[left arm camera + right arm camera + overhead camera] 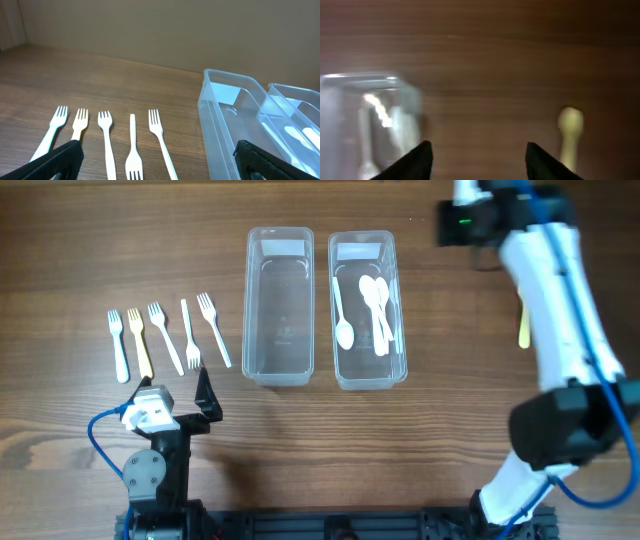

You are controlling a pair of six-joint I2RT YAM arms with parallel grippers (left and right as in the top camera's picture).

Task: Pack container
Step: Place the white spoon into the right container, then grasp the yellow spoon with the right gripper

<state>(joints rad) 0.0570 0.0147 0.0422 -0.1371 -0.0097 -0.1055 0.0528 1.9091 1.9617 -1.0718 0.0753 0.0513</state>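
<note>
Several plastic forks (165, 337) lie in a row at the left; one is yellowish (140, 340), and one (189, 335) points the other way. The left clear container (280, 305) is empty. The right clear container (367, 310) holds three white spoons (378, 305). A yellowish spoon (523, 325) lies at the far right, partly behind the right arm. My left gripper (178, 392) is open and empty, just in front of the forks (132, 150). My right gripper (480, 155) is open and empty, above bare table between the spoon container (350, 82) and the yellowish spoon (570, 130).
The right arm (560, 310) stretches from the front right to the back right of the wooden table (450, 410). The left arm's base (150, 470) stands at the front left. The empty container also shows in the left wrist view (220, 115).
</note>
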